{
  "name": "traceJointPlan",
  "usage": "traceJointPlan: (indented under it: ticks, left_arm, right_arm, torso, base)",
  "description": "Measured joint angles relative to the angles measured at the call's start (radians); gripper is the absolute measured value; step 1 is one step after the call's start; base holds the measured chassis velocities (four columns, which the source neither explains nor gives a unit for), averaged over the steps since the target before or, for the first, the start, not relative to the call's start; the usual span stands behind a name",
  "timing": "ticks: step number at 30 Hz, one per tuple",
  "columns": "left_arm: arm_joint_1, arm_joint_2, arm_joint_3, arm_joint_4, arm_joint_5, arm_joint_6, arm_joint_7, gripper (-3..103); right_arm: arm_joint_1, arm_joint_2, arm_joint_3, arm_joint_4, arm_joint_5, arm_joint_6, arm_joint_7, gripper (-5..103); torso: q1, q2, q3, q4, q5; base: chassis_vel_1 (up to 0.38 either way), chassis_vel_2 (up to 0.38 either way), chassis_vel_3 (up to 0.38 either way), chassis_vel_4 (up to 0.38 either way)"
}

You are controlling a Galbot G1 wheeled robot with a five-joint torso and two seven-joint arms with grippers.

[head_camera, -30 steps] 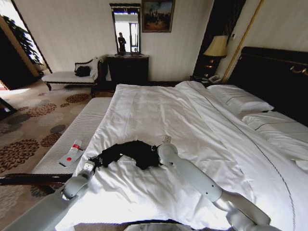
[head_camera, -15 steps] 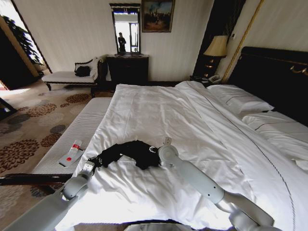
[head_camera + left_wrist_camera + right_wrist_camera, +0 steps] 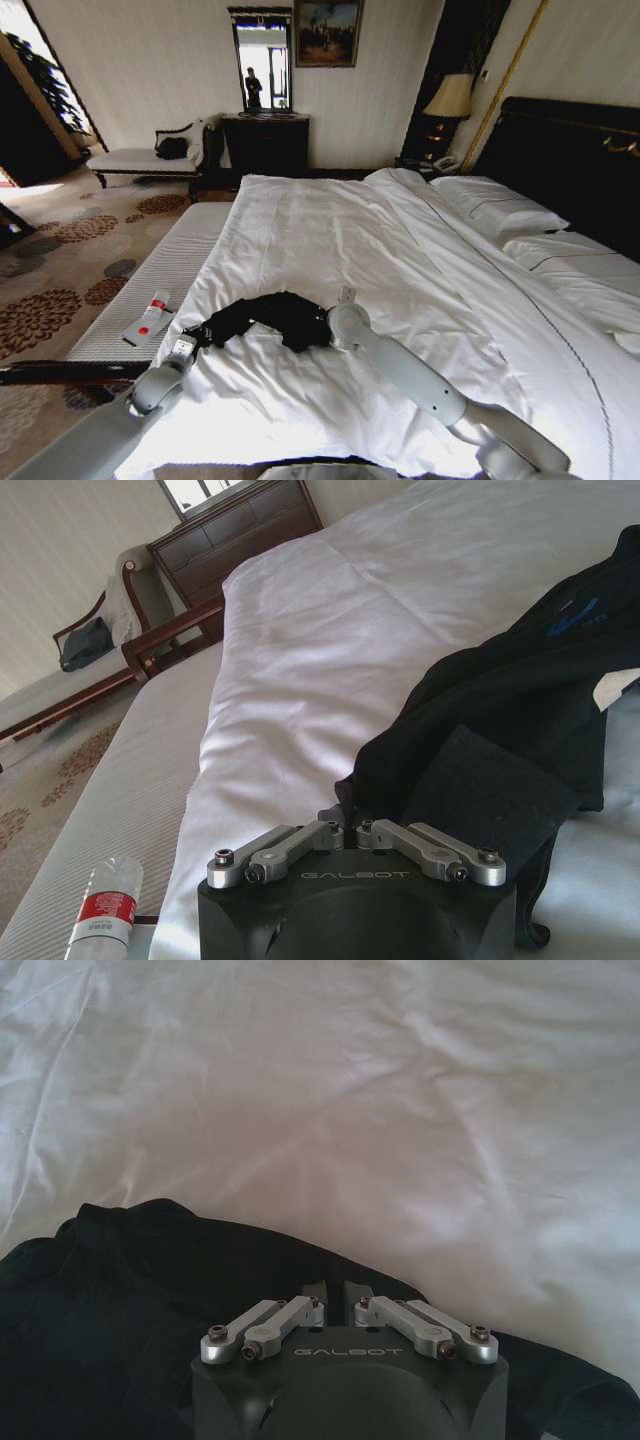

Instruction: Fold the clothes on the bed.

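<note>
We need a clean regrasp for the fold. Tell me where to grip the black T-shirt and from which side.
Probably grip the black T-shirt at its two outer ends, where loose fabric lies on the bed: left gripper from the bench side, right gripper from the pillow side. The bunched middle would gather several layers.

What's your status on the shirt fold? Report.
Left pincer shut on black T-shirt at its left end; right pincer closing on its right end. Shirt bunched on bed. Nothing in the way.

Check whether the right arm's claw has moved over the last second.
Barely. The right claw stays at the black T-shirt, its wrist easing slightly toward the robot, judged against the bench.
</note>
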Motion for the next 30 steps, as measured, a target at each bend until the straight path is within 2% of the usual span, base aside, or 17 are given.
traceJointPlan:
  ticks: [2,10,14,15,18,20,21,23,25,26,29,30]
  left_arm:
    - [-0.003,-0.001,-0.002,-0.001,0.000,-0.001,-0.001,0]
    - [-0.037,-0.012,-0.026,-0.011,-0.035,-0.002,-0.007,0]
    - [-0.074,-0.030,-0.066,-0.038,-0.052,-0.006,-0.007,0]
    - [-0.074,-0.030,-0.066,-0.038,-0.052,-0.006,-0.007,0]
    - [-0.102,-0.041,-0.101,-0.069,-0.083,-0.007,-0.004,0]
    - [-0.130,-0.046,-0.133,-0.105,-0.140,-0.008,-0.003,0]
    - [-0.130,-0.046,-0.133,-0.105,-0.140,-0.008,-0.003,0]
    - [-0.162,-0.045,-0.164,-0.143,-0.215,-0.004,-0.005,0]
    - [-0.196,-0.036,-0.192,-0.175,-0.284,0.005,-0.012,0]
    - [-0.196,-0.036,-0.192,-0.175,-0.284,0.005,-0.012,0]
    - [-0.237,-0.011,-0.220,-0.203,-0.354,0.019,-0.021,0]
    - [-0.237,-0.011,-0.220,-0.203,-0.354,0.019,-0.021,0]
  right_arm:
    - [-0.003,0.000,0.000,-0.004,-0.020,0.001,-0.008,2]
    - [-0.015,-0.030,0.048,0.058,-0.076,0.037,-0.063,0]
    - [-0.041,-0.086,0.103,0.130,-0.169,0.110,-0.169,0]
    - [-0.041,-0.086,0.103,0.130,-0.169,0.110,-0.169,0]
    - [-0.066,-0.126,0.141,0.171,-0.232,0.183,-0.262,0]
    - [-0.092,-0.165,0.182,0.208,-0.280,0.272,-0.379,0]
    - [-0.092,-0.165,0.182,0.208,-0.280,0.272,-0.379,0]
    - [-0.121,-0.208,0.229,0.246,-0.320,0.367,-0.511,0]
    - [-0.151,-0.248,0.275,0.291,-0.332,0.438,-0.600,0]
    - [-0.151,-0.248,0.275,0.291,-0.332,0.438,-0.600,0]
    - [-0.192,-0.304,0.348,0.359,-0.335,0.514,-0.697,0]
    - [-0.192,-0.304,0.348,0.359,-0.335,0.514,-0.697,0]
  torso:
    - [0.000,0.000,0.000,0.0001,0.0001]
    - [0.000,0.000,0.000,0.0001,0.0000]
    - [0.000,0.000,0.000,-0.0001,0.0001]
    - [0.000,0.000,0.000,-0.0001,0.0001]
    - [0.000,0.000,0.000,-0.0001,0.0001]
    - [0.000,0.000,0.000,-0.0002,0.0003]
    - [0.000,0.000,0.000,-0.0002,0.0003]
    - [0.000,0.000,0.000,0.0000,0.0002]
    - [0.000,0.000,0.000,-0.0002,0.0003]
    - [0.000,0.000,0.000,-0.0002,0.0003]
    - [0.000,0.000,0.000,0.0001,0.0002]
    - [0.000,0.000,0.000,0.0001,0.0002]
  base:
    - [0.000,0.000,0.000,0.000]
    - [0.000,0.000,0.000,0.000]
    - [0.000,0.000,0.000,0.000]
    - [0.000,0.000,0.000,0.000]
    - [0.000,0.000,0.000,0.000]
    - [0.000,0.000,0.000,0.000]
    - [0.000,0.000,0.000,0.000]
    - [0.000,0.000,0.000,0.000]
    - [0.000,0.000,0.000,0.000]
    - [0.000,0.000,0.000,0.000]
    - [0.000,0.000,0.000,0.000]
    - [0.000,0.000,0.000,0.000]
